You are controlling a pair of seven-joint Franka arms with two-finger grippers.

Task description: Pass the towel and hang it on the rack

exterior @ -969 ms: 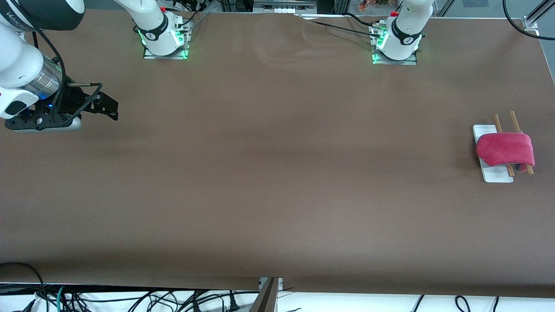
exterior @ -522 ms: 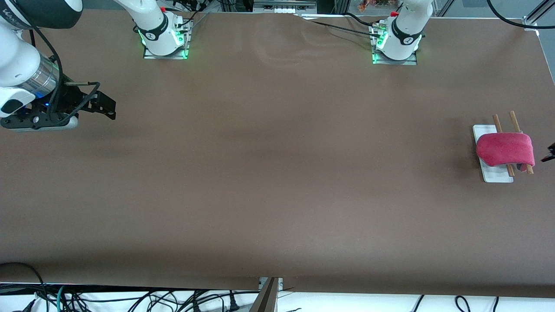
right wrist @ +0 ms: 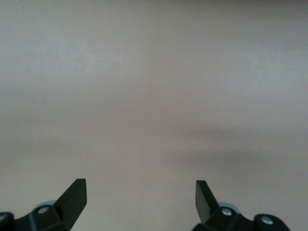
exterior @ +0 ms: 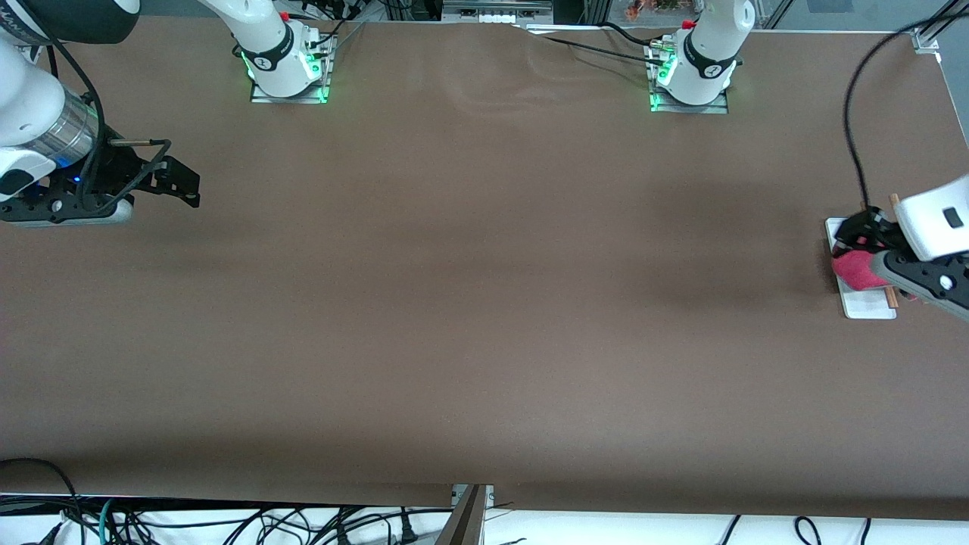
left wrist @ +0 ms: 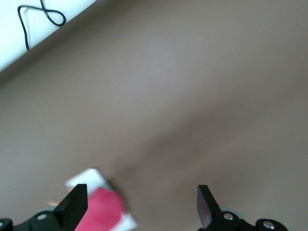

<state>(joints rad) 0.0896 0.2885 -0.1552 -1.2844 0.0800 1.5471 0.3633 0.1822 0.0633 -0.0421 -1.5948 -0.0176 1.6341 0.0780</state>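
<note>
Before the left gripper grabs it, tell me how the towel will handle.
The towel drapes over the rack rods, so it is probably floppy and will sag from the left gripper, now open over it. It looks fluffy and small, so likely light and easy to pinch. The rack looks slight, so a snagged pull might drag or tip it. The right gripper waits, open.

Brown matte tabletop point(exterior: 484, 303) spans the whole front view. Tangle of black cables point(exterior: 227, 526) on the white floor past its near edge, toward the right arm's end. Looped black cable point(left wrist: 41, 17) on white floor shows in left wrist view.
</note>
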